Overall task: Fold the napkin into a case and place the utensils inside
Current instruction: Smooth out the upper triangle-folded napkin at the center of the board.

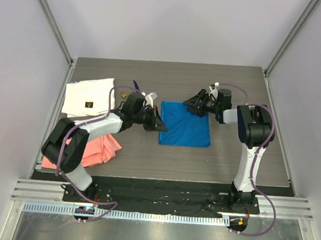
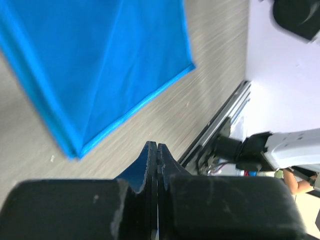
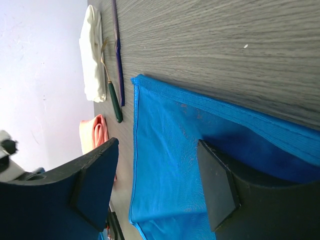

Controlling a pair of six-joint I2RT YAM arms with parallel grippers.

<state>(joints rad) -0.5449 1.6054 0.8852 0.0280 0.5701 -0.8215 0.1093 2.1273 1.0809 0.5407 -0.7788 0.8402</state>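
Utensils (image 3: 118, 60) lie parallel, lengthwise front-to-back, left of the napkin (image 1: 185, 127); left claw (image 2: 157, 148) closed, right claw (image 3: 157, 155) open.

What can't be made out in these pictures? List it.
Top view: green utensil handle, under the left arm.
Left wrist view: whether the shut left pincer pinches the napkin; its fingers block that.
Right wrist view: napkin's lower edge, behind the right pincer.

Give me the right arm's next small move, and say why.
Probably lower the right gripper and close it on the far edge of the napkin. Its jaws stand open over that edge, the cloth lies flat and is not yet folded, and the left gripper is shut at the napkin's left edge.
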